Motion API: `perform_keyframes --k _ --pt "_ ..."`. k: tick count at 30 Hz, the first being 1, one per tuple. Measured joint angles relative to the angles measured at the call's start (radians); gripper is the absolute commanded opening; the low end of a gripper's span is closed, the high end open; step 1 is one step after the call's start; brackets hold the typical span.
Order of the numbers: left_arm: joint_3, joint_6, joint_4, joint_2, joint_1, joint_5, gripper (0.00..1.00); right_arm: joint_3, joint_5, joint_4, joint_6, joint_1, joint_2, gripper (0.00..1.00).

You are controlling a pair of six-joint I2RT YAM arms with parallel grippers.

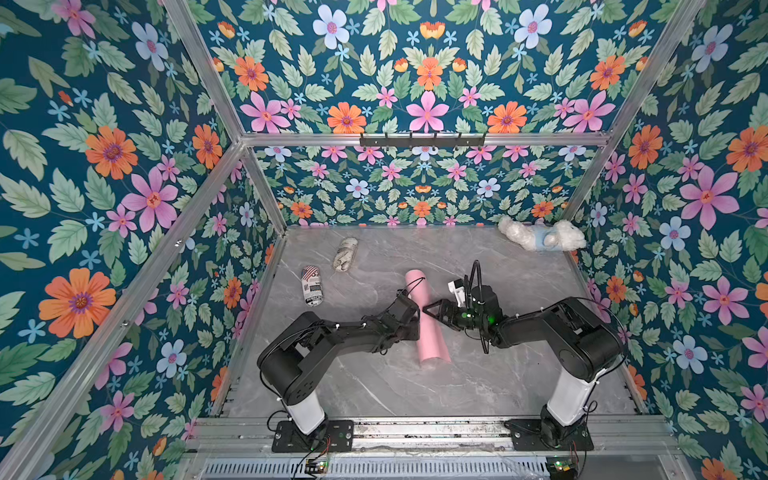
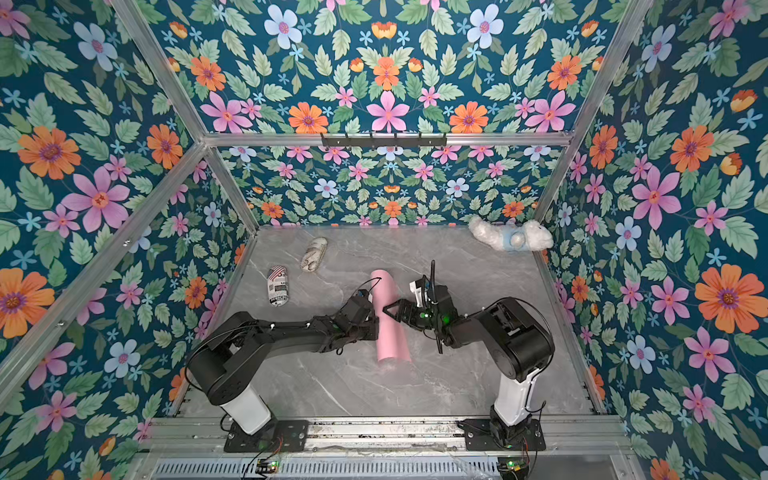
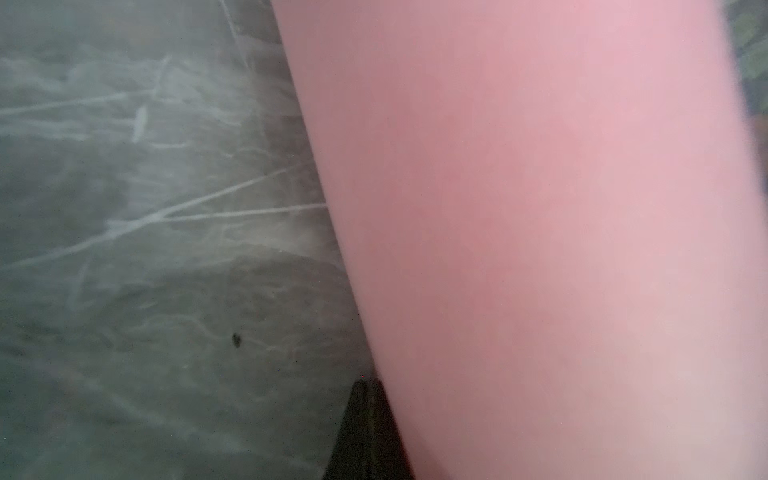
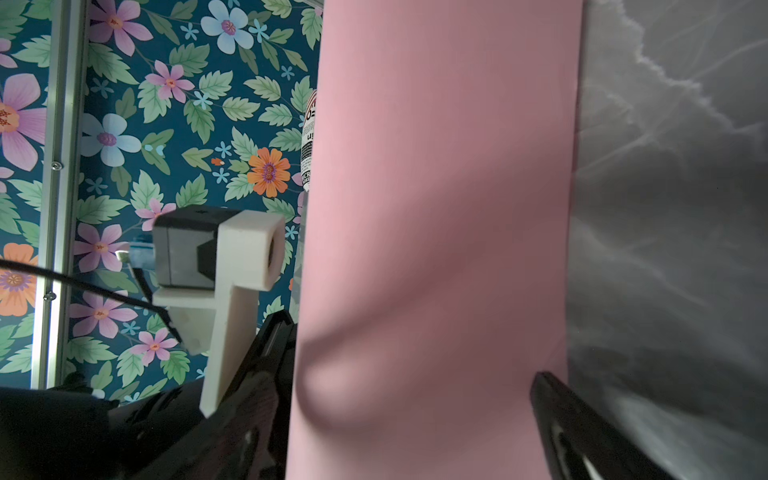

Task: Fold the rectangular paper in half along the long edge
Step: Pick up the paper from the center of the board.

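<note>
The rectangular paper (image 1: 433, 345), just beside the right pincer (image 1: 430, 311), is plain light pink, unmarked. That pincer is black, like the right arm (image 1: 561, 328) and the left arm (image 1: 332, 336), each on a white base. The tabletop (image 1: 415, 386) is grey marble with thin white veins. The walls (image 1: 104, 166) are deep teal, strewn with pink, orange and pale blue flowers among green leaves. Far beyond the pincer lies a white plush toy (image 1: 540, 239) with a pale blue patch. Past the paper from it lie two pouches: one (image 1: 311, 286) with red-and-white stripes and black-and-white print, the other (image 1: 345, 254) mottled beige-grey.

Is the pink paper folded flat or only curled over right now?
Only curled over: the rectangular paper stands as a rounded hump in both top views, no flat crease.
</note>
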Motion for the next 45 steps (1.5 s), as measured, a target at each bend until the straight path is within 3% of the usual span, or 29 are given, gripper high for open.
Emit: perform_keyframes --k 10,25,45 --pt "0.002 0.0 -0.001 0.0 -0.003 -0.004 0.0 0.076 0.032 -0.077 -0.026 0.028 0.031 0.95" --pt "0.003 -0.001 0.001 0.002 -0.004 -0.006 0.0 0.108 0.127 -0.24 -0.085 0.036 0.018 0.69" --pt "0.0 -0.001 0.013 0.001 -0.004 -0.007 0.0 0.055 -0.014 -0.042 -0.012 0.038 0.045 0.4"
